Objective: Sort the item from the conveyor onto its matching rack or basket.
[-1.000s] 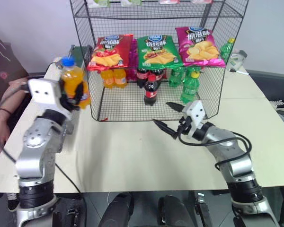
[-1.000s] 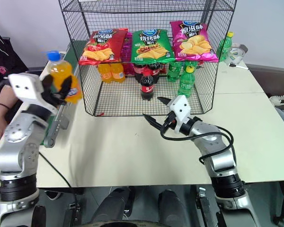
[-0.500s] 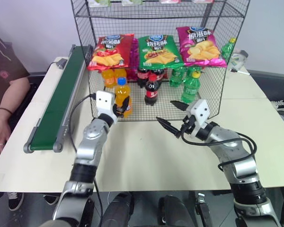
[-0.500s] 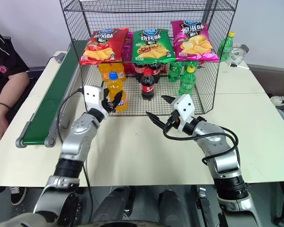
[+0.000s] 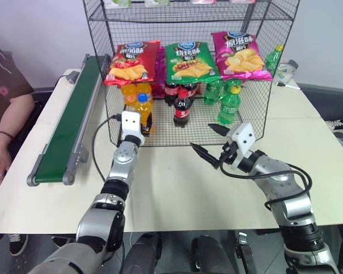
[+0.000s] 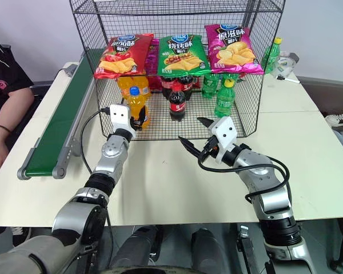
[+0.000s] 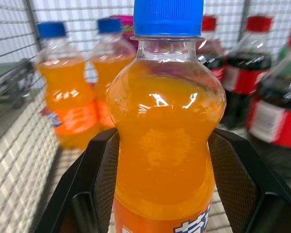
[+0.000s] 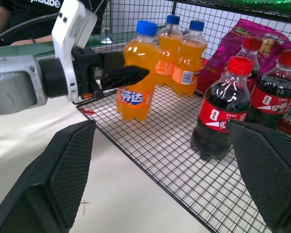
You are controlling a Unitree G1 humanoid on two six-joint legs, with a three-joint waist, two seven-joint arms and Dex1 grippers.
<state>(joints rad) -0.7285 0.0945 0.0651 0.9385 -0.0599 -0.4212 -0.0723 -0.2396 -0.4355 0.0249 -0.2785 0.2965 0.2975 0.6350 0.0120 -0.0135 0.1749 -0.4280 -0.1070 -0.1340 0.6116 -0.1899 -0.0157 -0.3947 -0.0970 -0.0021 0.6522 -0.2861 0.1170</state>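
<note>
Head view: my left gripper pinches orange soda bottle upright, cap at 12 o'clock, inside wire basket, front-left corner. My right gripper spread, empty. Three chip bags.

Left wrist: bottle clear, blue cap; two more orange sodas behind.

Right wrist: three orange sodas, three colas.
</note>
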